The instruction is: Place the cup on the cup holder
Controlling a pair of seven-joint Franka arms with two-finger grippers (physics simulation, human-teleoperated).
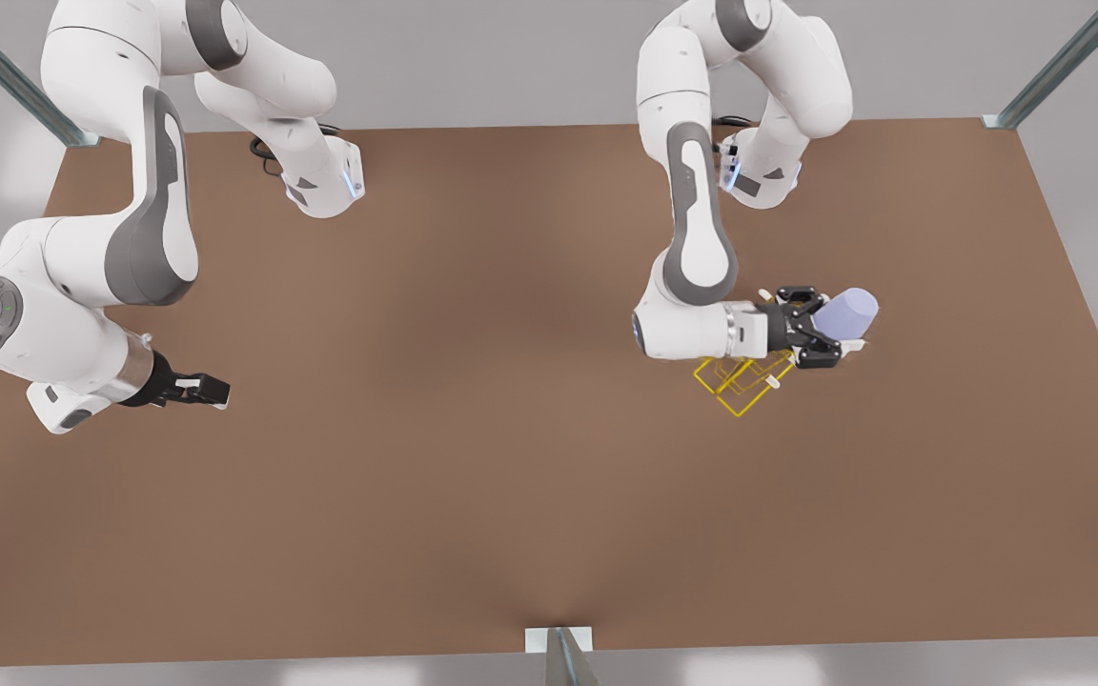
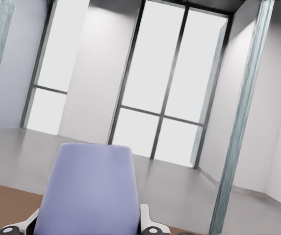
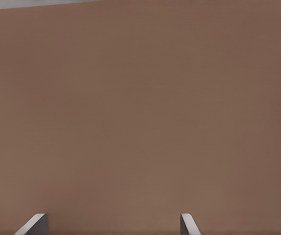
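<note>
The left gripper (image 1: 835, 333), on the front view's right, has its jaws clamped on the cup (image 1: 846, 312), a plain lavender-blue tumbler held off the brown worktop (image 1: 511, 457) and tipped on its side, pointing away from the wrist. In the left wrist view the cup (image 2: 89, 188) sits between two white fingertips (image 2: 150, 226), and whether anything is inside it cannot be told. The cup holder (image 1: 738, 379), a yellow wire rack with white-tipped prongs, stands on the worktop just below and beside the held cup, partly under the wrist; nothing hangs on it. The right gripper (image 1: 211, 389) waits well apart on the front view's left, above bare worktop, jaws spread with both fingertips (image 3: 188, 224) apart.
</note>
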